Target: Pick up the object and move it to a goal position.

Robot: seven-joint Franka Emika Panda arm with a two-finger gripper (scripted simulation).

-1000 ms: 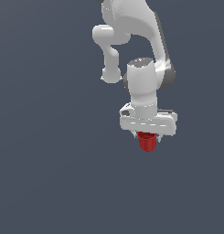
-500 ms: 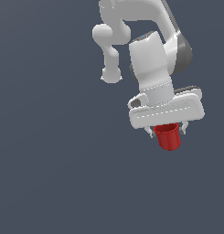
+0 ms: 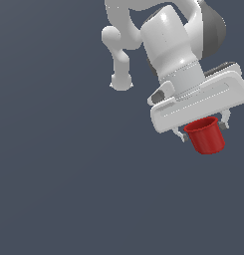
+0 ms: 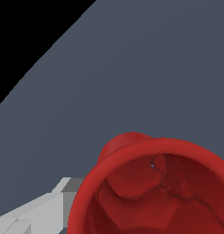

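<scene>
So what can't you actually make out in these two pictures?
- Goal position: no marker shows in either view.
- Gripper fingers: in the exterior view one shows on each side of the red cup, but their contact can't be seen.
- Cup in the wrist view: cut off by the frame's edge, with its inside too murky to read.
- Arm: its upper part runs off the exterior view's top.
</scene>
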